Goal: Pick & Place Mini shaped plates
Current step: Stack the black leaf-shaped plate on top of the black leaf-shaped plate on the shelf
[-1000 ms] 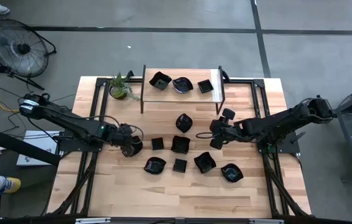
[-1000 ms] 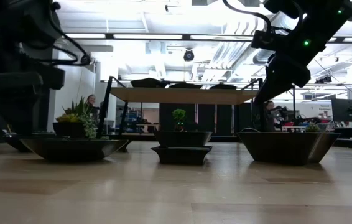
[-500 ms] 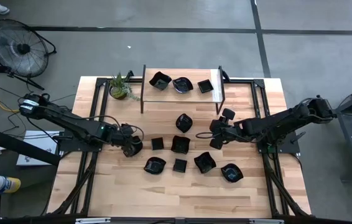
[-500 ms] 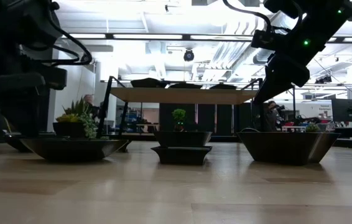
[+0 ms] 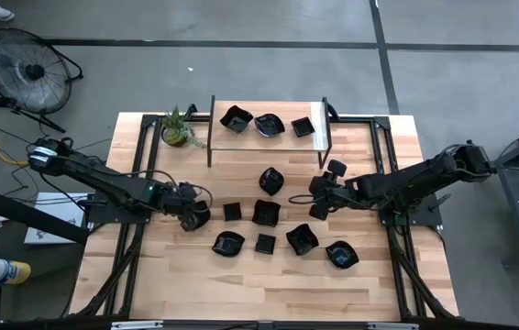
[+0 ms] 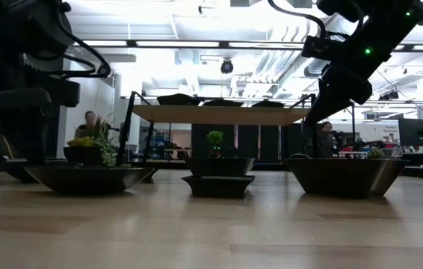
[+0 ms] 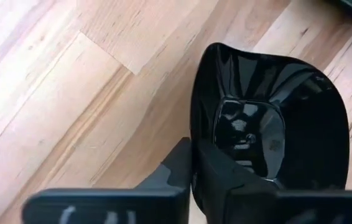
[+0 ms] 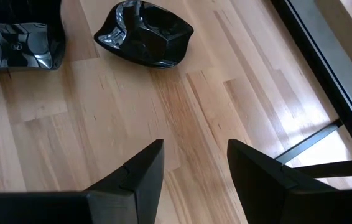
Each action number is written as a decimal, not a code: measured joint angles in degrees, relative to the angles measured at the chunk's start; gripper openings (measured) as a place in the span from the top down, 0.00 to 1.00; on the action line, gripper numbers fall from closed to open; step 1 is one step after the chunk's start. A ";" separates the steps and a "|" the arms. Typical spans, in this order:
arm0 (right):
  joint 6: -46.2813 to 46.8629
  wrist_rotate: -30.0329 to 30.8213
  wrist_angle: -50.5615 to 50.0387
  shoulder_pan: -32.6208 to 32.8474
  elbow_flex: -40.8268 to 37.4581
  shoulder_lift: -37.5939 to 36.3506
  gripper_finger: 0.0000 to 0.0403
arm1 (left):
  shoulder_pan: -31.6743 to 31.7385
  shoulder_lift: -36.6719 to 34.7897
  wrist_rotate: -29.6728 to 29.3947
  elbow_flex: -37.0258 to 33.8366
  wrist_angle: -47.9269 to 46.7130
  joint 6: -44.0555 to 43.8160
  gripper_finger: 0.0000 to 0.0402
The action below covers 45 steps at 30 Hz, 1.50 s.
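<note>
Several glossy black mini shaped plates lie on the wooden table, among them a wavy one (image 5: 271, 180), a square one (image 5: 232, 211) and a rounded one (image 5: 340, 254). Three more sit on a raised shelf (image 5: 269, 139) at the far edge. My left gripper (image 5: 195, 216) is at the table's left, shut on a deep black plate (image 7: 275, 124). My right gripper (image 5: 317, 200) hangs open over bare wood at the right, with nothing between its fingers (image 8: 194, 158). Two plates (image 8: 145, 40) (image 8: 17, 43) lie beyond it. My left gripper pinches the plate's rim (image 7: 194, 140) on the side nearest the arm. One finger (image 7: 175, 167) is outside the wall and the other (image 7: 229, 180) is inside the hollow. The fingers slant down from the table's left. The plate appears to rest on the wood.
A small green potted plant (image 5: 177, 128) stands at the far left corner beside the shelf's dark frame. Bare wood lies along the near edge (image 5: 259, 293). People show in the room behind the table in the low view (image 6: 88, 119).
</note>
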 joint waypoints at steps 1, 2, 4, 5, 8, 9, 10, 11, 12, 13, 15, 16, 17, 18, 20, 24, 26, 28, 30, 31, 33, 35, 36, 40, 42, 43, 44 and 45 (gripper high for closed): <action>0.00 0.00 -0.01 0.00 0.00 0.00 0.57 | 0.00 -0.01 0.00 0.02 0.04 0.44 0.98; 0.03 0.00 -0.01 0.00 0.00 0.00 0.57 | -0.02 -0.03 -0.03 0.04 0.08 0.77 0.99; 0.37 -0.02 -0.02 0.00 0.00 0.00 0.57 | -0.02 -0.04 -0.07 0.04 0.25 1.78 0.99; 0.61 -0.02 -0.02 0.00 0.00 0.00 0.57 | -0.02 -0.04 -0.09 0.04 0.39 2.14 0.99; 0.91 -0.04 0.00 0.00 0.00 0.00 0.57 | -0.02 0.00 -0.14 0.73 0.14 3.81 1.00; 1.12 -0.04 0.00 0.00 0.00 0.00 0.57 | -0.02 0.00 -0.26 1.11 0.08 4.55 1.00; 1.32 -0.07 0.02 0.00 0.00 0.00 0.57 | -0.02 0.00 -0.46 1.62 0.07 5.26 1.00; 1.42 -0.15 0.02 0.00 0.00 0.00 0.57 | -0.02 0.00 -0.56 2.20 0.10 6.14 1.00; 1.48 -0.36 0.06 0.00 0.00 0.00 0.57 | -0.02 0.00 -0.66 2.89 0.00 7.09 1.00; 1.51 -0.62 0.09 0.00 0.00 0.00 0.57 | -0.02 0.02 -0.68 3.67 -0.21 8.21 1.00; 1.47 -1.19 0.21 0.00 0.00 0.00 0.57 | -0.04 0.02 -1.28 5.48 -0.53 10.82 1.00; 1.44 -1.32 0.32 0.00 0.00 0.00 0.57 | -0.04 0.02 -1.94 6.45 -0.53 12.14 1.00; 1.44 -1.36 0.39 0.00 0.00 0.00 0.57 | -0.04 0.02 -2.46 7.50 -0.62 13.59 1.00; 1.44 -1.48 0.37 0.00 0.00 0.00 0.57 | -0.04 0.02 -3.06 8.51 -0.80 15.09 1.00; 1.40 -1.74 0.39 0.00 0.00 0.00 0.57 | -0.05 0.02 -4.31 10.47 -1.08 18.18 1.00; 1.46 -2.57 0.39 0.00 0.00 0.00 0.57 | -0.07 0.02 -7.06 14.08 -3.28 23.14 1.00; 1.44 -2.86 0.31 0.19 0.00 0.00 0.57 | -0.15 0.02 -8.46 15.23 -4.35 24.67 1.00; 1.47 -2.26 -0.06 0.72 0.00 0.00 0.57 | -1.05 0.04 -10.54 16.16 -5.55 26.06 1.00; 1.50 -1.79 -0.34 1.55 0.00 0.00 0.57 | -2.61 0.04 -12.97 16.96 -6.76 26.61 1.00; 1.64 -1.46 -0.34 2.04 0.00 0.00 0.57 | -3.57 0.04 -14.18 17.19 -6.85 26.68 1.00; 2.32 -0.44 -0.31 2.95 0.00 0.00 0.57 | -5.76 0.04 -17.13 17.42 -6.37 26.54 1.00; 2.68 0.61 0.08 3.76 0.00 0.00 0.57 | -8.35 0.04 -21.09 17.70 -6.35 26.51 1.00; 2.74 0.98 0.59 4.14 0.00 0.00 0.57 | -9.74 0.04 -23.38 17.72 -6.22 26.61 1.00; 2.00 1.35 4.43 5.63 0.00 0.00 0.57 | -14.66 0.04 -33.14 17.72 -4.83 27.45 1.00; 0.49 1.34 7.18 6.46 0.00 0.00 0.57 | -16.66 0.04 -37.62 17.72 -3.22 28.75 1.00; -0.73 1.35 8.89 6.88 0.00 0.00 0.57 | -17.58 0.04 -39.74 17.72 -2.06 29.86 1.00; -2.06 1.36 10.80 7.27 0.00 0.00 0.57 | -18.40 0.04 -41.82 17.72 -0.69 31.31 1.00; -3.51 1.38 12.91 7.64 0.00 0.00 0.57 | -19.09 0.04 -44.05 17.72 0.96 33.27 1.00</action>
